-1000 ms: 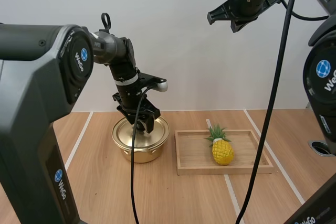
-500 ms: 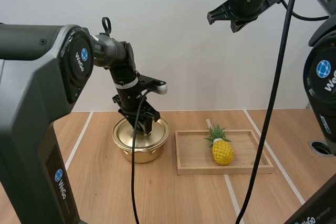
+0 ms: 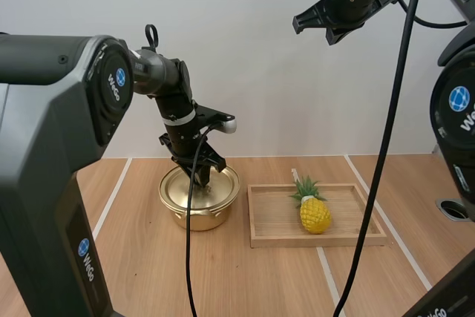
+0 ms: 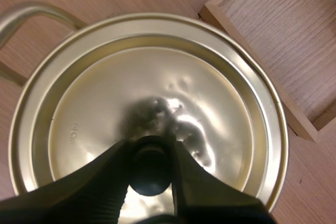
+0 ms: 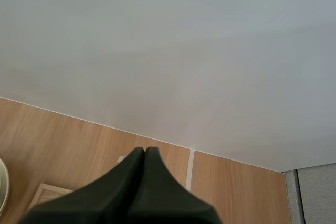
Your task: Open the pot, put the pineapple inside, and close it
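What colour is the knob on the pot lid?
The knob is black, the lid shiny gold; clearest in the left wrist view.

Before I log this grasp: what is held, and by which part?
The left hand pinches the pot lid by its black knob; right hand empty.

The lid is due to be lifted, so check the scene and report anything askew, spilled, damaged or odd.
Nothing stands out. The lid sits level on the pot, with the left pincer pinching its black knob. The pineapple lies whole in the wooden tray, and nothing is spilled. Small dimples beside the knob may be only reflections.
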You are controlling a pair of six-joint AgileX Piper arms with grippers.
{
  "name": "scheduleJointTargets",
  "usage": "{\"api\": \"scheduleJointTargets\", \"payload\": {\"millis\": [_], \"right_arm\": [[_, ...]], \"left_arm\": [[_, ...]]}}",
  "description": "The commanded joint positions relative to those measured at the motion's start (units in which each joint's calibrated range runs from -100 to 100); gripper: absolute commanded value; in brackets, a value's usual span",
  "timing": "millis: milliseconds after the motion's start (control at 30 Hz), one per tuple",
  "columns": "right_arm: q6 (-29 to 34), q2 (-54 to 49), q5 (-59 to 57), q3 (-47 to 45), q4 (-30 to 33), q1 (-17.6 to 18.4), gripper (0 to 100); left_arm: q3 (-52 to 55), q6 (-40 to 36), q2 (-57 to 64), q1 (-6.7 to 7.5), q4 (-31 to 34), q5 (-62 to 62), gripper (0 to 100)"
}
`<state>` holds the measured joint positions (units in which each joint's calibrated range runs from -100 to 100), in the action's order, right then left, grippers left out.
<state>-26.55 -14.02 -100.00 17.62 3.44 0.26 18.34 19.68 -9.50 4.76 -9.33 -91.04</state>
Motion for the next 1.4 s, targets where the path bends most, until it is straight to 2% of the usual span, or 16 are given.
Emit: {"api": "scheduleJointTargets", "payload": {"millis": [0,233,433,633,1033,1367], "right_arm": [[-0.3,-1.1,0.0,-0.1,0.3,-0.1,0],[-1.0,-1.0,0.0,-0.4,0.3,-0.1,0],[-0.6,-1.0,0.0,-0.5,0.8,-0.1,0],[-0.6,-1.2,0.0,-6.2,-0.1,-0.1,0],[-0.7,-7.7,0.0,-18.9,-1.5,-0.1,0],[-0.7,-9.3,0.0,-26.5,-5.5,-1.8,0]], "left_arm": [[-0.4,0.0,-0.4,0.15,-1.2,-1.2,0],[-9.0,0.2,5.6,0.15,-1.1,-9.0,0],[-16.6,0.2,14.1,0.15,-1.1,-9.0,0],[-23.1,0.2,21.8,0.15,-0.7,-8.2,0],[-23.8,0.2,25.3,0.15,-0.7,-5.5,0],[-23.8,0.1,26.5,0.15,3.2,-6.8,0]]}}
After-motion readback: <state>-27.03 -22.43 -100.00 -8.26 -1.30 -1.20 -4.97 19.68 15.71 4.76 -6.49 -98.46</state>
